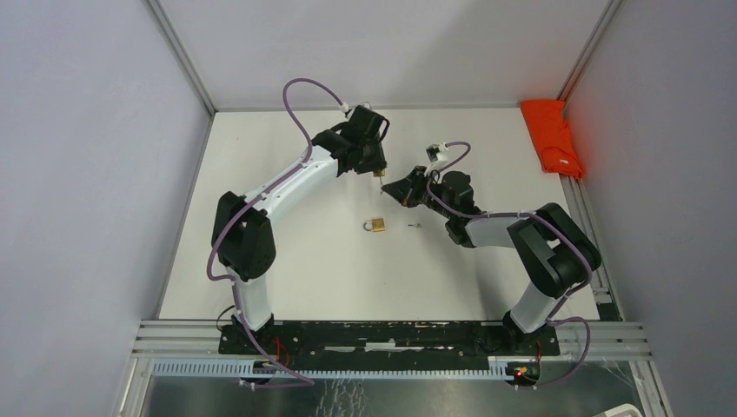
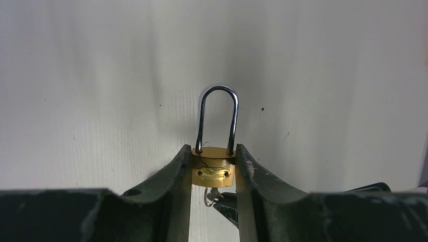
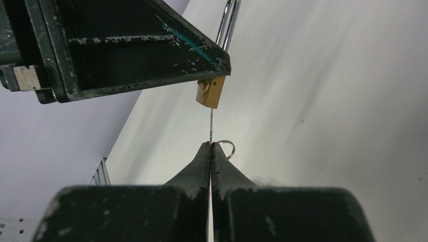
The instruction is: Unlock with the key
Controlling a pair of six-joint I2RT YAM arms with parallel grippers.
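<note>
Brass padlock (image 2: 214,171) clamped in the left tool (image 2: 214,151), off the desk (image 1: 330,261); right tool (image 3: 210,146) pinched shut on the key (image 3: 210,123), blade meeting its base. Insertion step, looks like. Next: seat fully, then twist.

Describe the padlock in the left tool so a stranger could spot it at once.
On the white table, follow the left arm out to its tool near the far middle. Clamped by the body between its fingers is a small brass padlock, silver shackle pointing away from the arm. The other brass padlock lies loose on the table nearer the bases.
</note>
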